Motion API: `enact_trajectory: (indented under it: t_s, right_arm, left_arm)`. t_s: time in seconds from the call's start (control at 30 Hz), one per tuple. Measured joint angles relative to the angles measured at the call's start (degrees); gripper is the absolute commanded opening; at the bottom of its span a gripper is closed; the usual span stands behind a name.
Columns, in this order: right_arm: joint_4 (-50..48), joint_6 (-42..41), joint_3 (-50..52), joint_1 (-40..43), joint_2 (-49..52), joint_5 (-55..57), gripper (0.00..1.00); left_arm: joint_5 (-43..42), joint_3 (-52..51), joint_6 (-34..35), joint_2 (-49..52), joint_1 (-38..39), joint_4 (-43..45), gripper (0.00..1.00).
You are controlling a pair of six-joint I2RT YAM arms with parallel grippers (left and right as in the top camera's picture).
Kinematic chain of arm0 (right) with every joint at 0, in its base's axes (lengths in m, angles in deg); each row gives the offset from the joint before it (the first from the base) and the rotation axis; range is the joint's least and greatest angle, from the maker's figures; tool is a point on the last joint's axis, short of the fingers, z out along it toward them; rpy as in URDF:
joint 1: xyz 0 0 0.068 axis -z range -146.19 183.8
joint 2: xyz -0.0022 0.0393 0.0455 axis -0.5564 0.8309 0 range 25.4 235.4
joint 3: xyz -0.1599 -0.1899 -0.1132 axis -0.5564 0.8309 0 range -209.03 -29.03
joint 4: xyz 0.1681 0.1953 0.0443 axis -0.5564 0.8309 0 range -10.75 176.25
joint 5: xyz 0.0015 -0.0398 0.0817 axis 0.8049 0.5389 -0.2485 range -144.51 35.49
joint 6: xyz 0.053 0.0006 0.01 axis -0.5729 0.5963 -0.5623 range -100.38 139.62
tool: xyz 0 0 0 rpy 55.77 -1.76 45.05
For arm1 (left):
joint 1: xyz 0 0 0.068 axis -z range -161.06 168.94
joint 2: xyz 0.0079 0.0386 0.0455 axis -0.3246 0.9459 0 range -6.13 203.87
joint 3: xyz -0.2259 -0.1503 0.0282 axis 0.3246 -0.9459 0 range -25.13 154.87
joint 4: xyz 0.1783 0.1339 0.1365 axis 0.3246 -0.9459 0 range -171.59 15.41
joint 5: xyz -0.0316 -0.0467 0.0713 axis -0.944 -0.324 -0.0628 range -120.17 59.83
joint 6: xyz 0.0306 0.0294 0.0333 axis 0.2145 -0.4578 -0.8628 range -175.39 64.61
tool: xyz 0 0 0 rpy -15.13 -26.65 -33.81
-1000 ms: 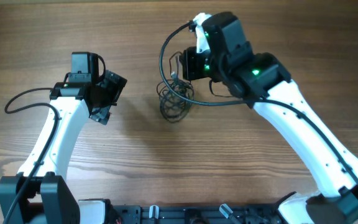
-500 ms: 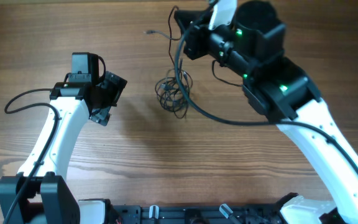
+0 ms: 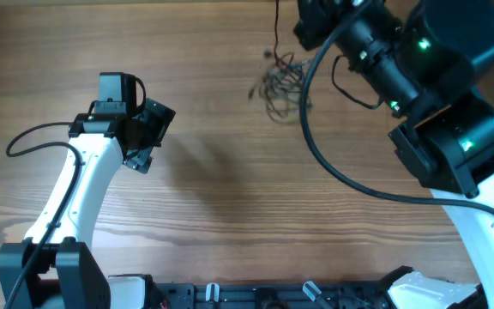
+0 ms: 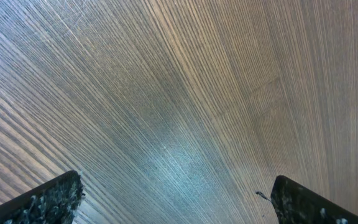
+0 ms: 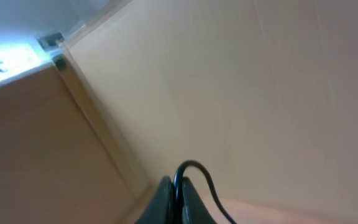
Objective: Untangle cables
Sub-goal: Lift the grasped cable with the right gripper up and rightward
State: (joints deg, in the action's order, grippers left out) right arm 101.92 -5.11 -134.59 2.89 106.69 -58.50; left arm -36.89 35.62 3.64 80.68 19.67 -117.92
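The cables are a small blurred tangle of thin black wires hanging above the table at the far middle, with one strand running up out of the overhead view. In the right wrist view my right gripper is shut on a thin black cable that loops out over its fingertips. That camera faces a beige wall, not the table. The raised right arm fills the far right of the overhead view. My left gripper hovers at the left, well apart from the tangle; its fingers stand wide open over bare wood.
The wooden table lies under both arms. A thick black arm cable sweeps from the right arm across the middle right. Another loops beside the left arm. Black base hardware lines the near edge.
My right arm has risen and swung toward the far right, lifting the cable tangle off the table's middle. The left arm has not moved.
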Motion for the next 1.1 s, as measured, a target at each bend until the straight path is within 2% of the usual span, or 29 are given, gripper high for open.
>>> enact_trajectory:
  t_s: [0.1,0.2,0.3,0.37,0.43,0.47,0.53,0.67,0.73,0.83,0.9,0.97,1.03,1.1]
  right_arm:
    - [2.62,-2.10,-0.02,0.00,4.48,-0.04,0.04]
    - [-6.54,-2.71,0.66,0.07,8.46,-2.01,0.04]
    - [-8.81,-1.75,-2.56,0.07,5.68,-0.87,0.04]
    - [-6.40,-0.48,-4.55,0.07,2.56,1.40,0.04]
    - [2.47,0.57,-6.43,0.07,-1.07,3.52,0.04]
    - [7.96,0.76,-7.06,0.07,-1.55,4.44,0.04]
    - [9.79,0.70,-7.19,0.07,0.74,6.73,0.05]
    - [-4.17,1.01,-5.14,0.07,5.92,9.03,0.04]
    - [-13.27,2.47,-5.16,0.07,4.68,9.31,0.04]
    - [-17.16,3.63,-5.40,0.07,-0.61,9.84,0.04]
    - [-12.87,4.04,-6.64,0.07,-3.85,10.08,0.04]
    - [-3.87,4.20,-7.52,0.07,-4.61,10.62,0.04]
    - [0.81,4.28,-7.65,0.07,-1.88,11.54,0.04]
    - [0.28,4.24,-7.04,0.07,3.04,12.00,0.04]
  left_arm:
    - [0.00,0.00,0.00,0.00,0.00,0.00,1.00]
    - [0.00,0.00,0.00,0.00,0.00,-0.04,1.00]
    - [0.00,0.00,0.00,0.00,0.00,-0.17,1.00]
    - [0.00,0.00,0.00,0.00,0.00,0.20,1.00]
    - [0.00,0.00,0.00,0.00,0.00,0.57,1.00]
    - [0.00,0.00,0.00,0.00,0.00,0.98,1.00]
    - [0.00,0.00,0.00,0.00,0.00,1.11,1.00]
    - [0.00,0.00,0.00,0.00,0.00,0.39,1.00]
    - [-0.02,0.00,0.00,0.00,0.00,0.09,1.00]
    - [0.00,0.00,0.00,0.00,0.00,0.00,1.00]
    - [0.00,0.00,0.00,0.00,0.00,-0.02,1.00]
    - [0.00,0.00,0.00,0.00,0.00,0.04,1.00]
    - [0.00,0.00,0.00,0.00,0.00,0.09,1.00]
    - [0.00,0.00,0.00,0.00,0.00,0.04,1.00]
